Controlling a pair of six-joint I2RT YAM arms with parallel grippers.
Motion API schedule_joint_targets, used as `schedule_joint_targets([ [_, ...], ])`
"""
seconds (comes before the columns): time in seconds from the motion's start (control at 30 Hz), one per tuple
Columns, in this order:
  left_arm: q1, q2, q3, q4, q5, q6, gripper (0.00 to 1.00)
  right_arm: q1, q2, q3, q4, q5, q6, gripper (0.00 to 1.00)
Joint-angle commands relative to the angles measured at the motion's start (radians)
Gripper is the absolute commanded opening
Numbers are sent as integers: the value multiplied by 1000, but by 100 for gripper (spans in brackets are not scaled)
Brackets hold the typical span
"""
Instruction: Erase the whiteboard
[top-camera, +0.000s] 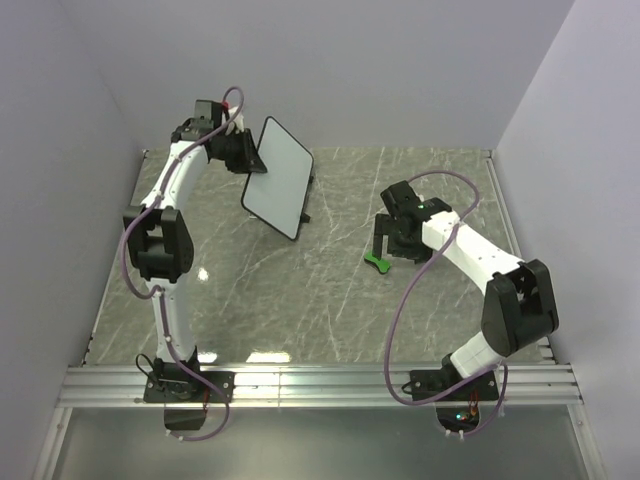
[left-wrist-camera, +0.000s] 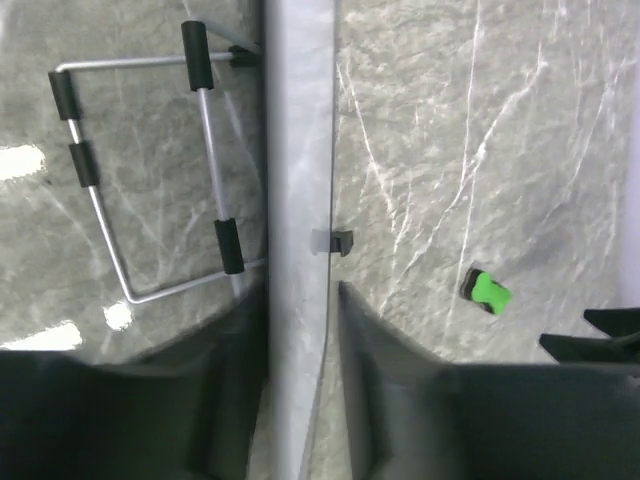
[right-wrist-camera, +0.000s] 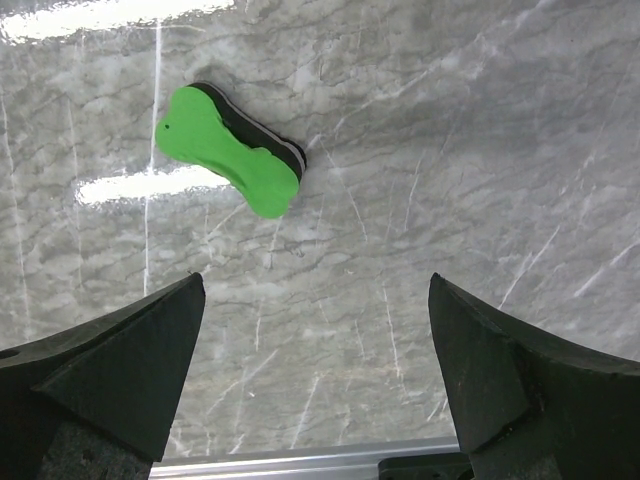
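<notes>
**Whiteboard and left pincer.** The whiteboard stands tilted at the far left of the tabletop. The left pincer is clamped on its upper left edge. In the left wrist view we see the board only edge-on, as a pale strip between the two fingers, with its wire stand off to one side.

**Eraser and right pincer.** The green eraser lies flat on the tabletop, well apart from the board. The right pincer hovers just beside it with its fingers spread and nothing in them. In the right wrist view the eraser sits beyond the gap and towards one finger, not between the two.

**Risks, in our judgement.**
- A straight descent and squeeze could miss the eraser, or clip one end and skid it across the smooth stone.
- The eraser is low, so the fingertips may strike the tabletop before they get a hold.
- The board is held by one thin edge only. Wiping pressure far from that edge could pivot it in the grip or tip it back on its stand.

**Hidden or unclear.**
- From above the board face looks blank. Any faint marks may simply be too fine to show at this size, and no other view shows the face.
- The left arm's wrist covers the exact point of contact in the top view.
- We cannot tell whether the stand's feet rest on the tabletop or hang just clear of it.
- The right arm enters the left wrist view only as dark shapes cut off at the frame edge.
</notes>
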Motion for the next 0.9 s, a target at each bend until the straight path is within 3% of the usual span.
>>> schedule_joint_targets([
  [0.0,-14,21,-2,-28,-60,41,43,-8,24,22,-5,0,-10,100],
  [0.07,-14,24,6,-39,-115,26,47,-8,36,39,-5,-9,-10,100],
  [0.13,-13,36,29,-63,-216,-17,27,-8,54,54,-4,-16,-10,100],
  [0.2,-7,40,52,-66,-252,-58,0,-8,71,66,-2,-24,-10,100],
  [0.47,9,-66,-64,96,-203,-144,0,-12,91,80,-4,-23,-18,100],
  [0.87,9,-404,-385,432,-229,-236,0,-20,91,46,7,-20,-21,100],
])
